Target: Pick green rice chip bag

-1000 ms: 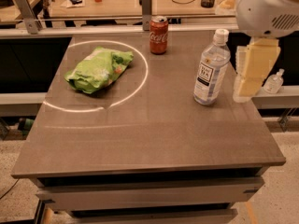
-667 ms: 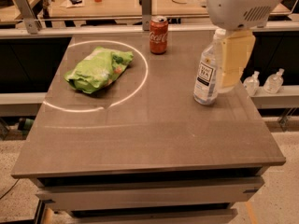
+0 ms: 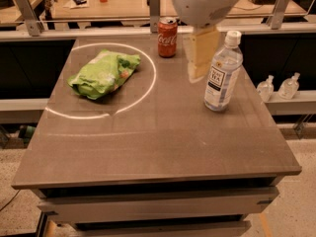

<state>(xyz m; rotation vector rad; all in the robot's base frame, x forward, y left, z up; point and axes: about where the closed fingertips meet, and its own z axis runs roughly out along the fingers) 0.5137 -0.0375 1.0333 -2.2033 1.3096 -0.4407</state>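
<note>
The green rice chip bag (image 3: 104, 73) lies crumpled at the table's back left, inside a bright ring of light. It is lime green with white and orange-red print. My gripper (image 3: 200, 56) hangs from the white arm housing at the top centre, above the table between the soda can and the water bottle. It is well to the right of the bag and apart from it. Its cream fingers (image 3: 201, 51) point down and hold nothing that I can see.
A red Coca-Cola can (image 3: 167, 30) stands at the back centre. A clear tea bottle with a white cap (image 3: 223, 73) stands at the right. The grey table (image 3: 153, 142) has drawers below its front edge. Two small bottles (image 3: 279, 87) sit on a shelf beyond the right edge.
The arm and gripper have swung left, from beyond the right of the bottle to above the table left of it, towards the bag. The bag, can and bottle have not moved.
</note>
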